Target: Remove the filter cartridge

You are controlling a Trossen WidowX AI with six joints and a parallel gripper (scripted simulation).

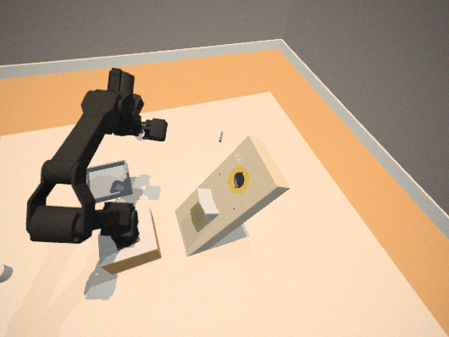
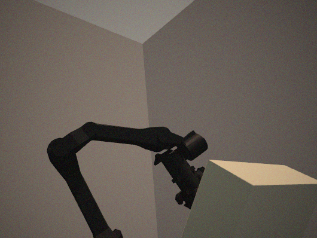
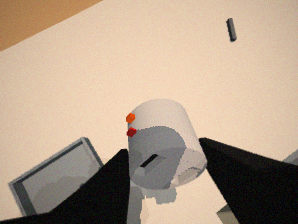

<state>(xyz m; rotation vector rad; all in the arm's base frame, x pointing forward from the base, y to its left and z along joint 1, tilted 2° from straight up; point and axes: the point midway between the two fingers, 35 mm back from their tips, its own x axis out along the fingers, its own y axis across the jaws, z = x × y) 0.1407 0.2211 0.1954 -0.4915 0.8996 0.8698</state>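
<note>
The filter cartridge (image 3: 162, 115) is a pale cylinder with orange and red dots on its side and dark slots on its near end face. My gripper (image 3: 163, 149) is shut on it, one black finger on each side. In the top view only a pale sliver of the cartridge (image 1: 140, 136) shows under the wrist. The cartridge is held in the air, clear of the panel (image 1: 258, 162) (image 2: 239, 212), whose yellow-ringed hole is open and dark. The grey-walled tray (image 1: 98, 177) (image 3: 59, 175) lies lower, to the left of the fingers in the wrist view. In the exterior view the panel hides the fingertips.
A white angled cover (image 1: 207, 203) stands over a second yellow-ringed spot low on the panel. A small dark pin (image 1: 220, 136) (image 3: 231, 30) lies on the table behind the panel. A pale-topped block (image 1: 146, 230) lies beneath the arm's base, between the tray and the front.
</note>
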